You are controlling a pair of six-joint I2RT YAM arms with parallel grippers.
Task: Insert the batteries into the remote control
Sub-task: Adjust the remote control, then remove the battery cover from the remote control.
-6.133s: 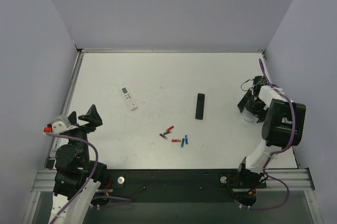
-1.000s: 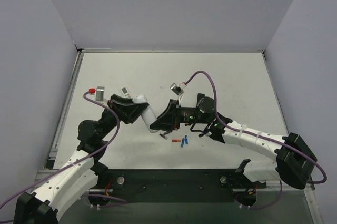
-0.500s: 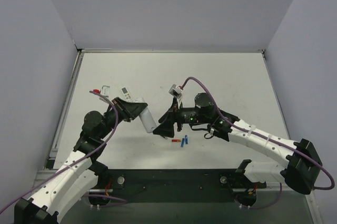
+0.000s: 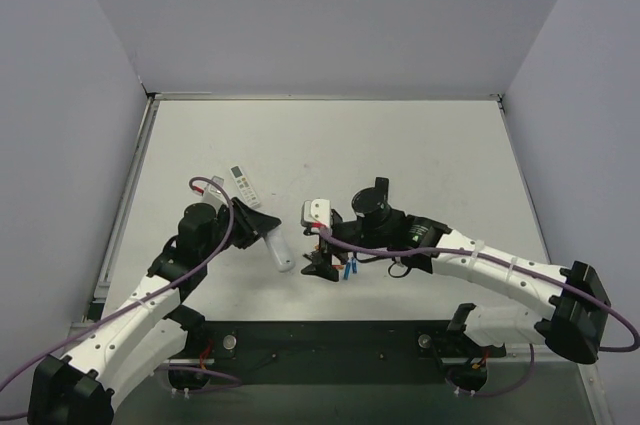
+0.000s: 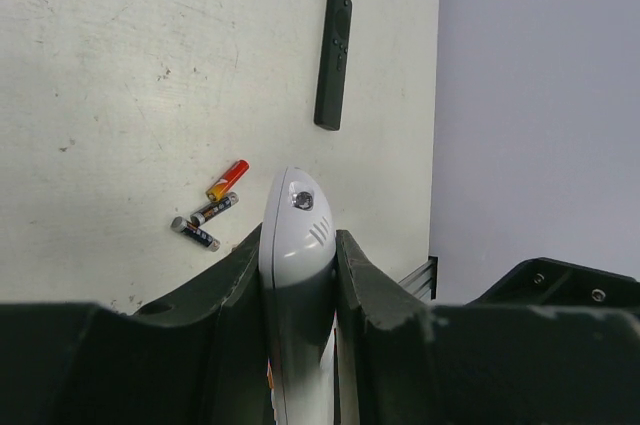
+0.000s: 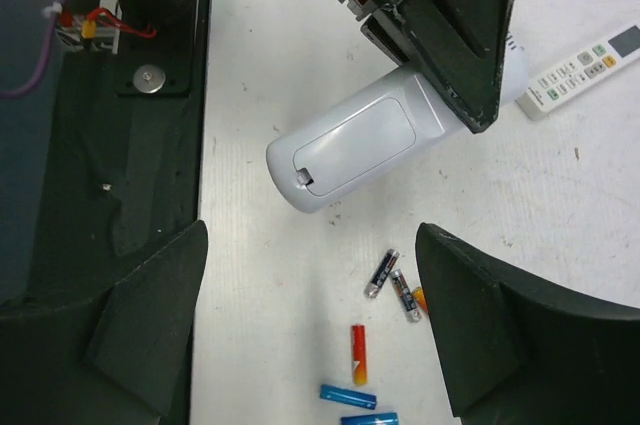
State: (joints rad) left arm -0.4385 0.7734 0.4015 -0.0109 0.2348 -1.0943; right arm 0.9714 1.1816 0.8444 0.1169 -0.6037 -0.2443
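My left gripper is shut on the white remote control, holding it by one end. The remote's plain back, with the battery cover, faces up, and its rounded free end points toward the batteries. Two blue batteries lie side by side on the table. My right gripper hangs open above the table between the remote's free end and the loose cells, with nothing between its fingers.
A second white remote lies face up behind the left gripper. A slim black remote lies farther back. A red cell and two dark cells lie by the blue ones.
The right gripper has let go of the white remote, opened wide and moved toward the loose cells. The left gripper has shut on the remote and drawn it nearer and lower.
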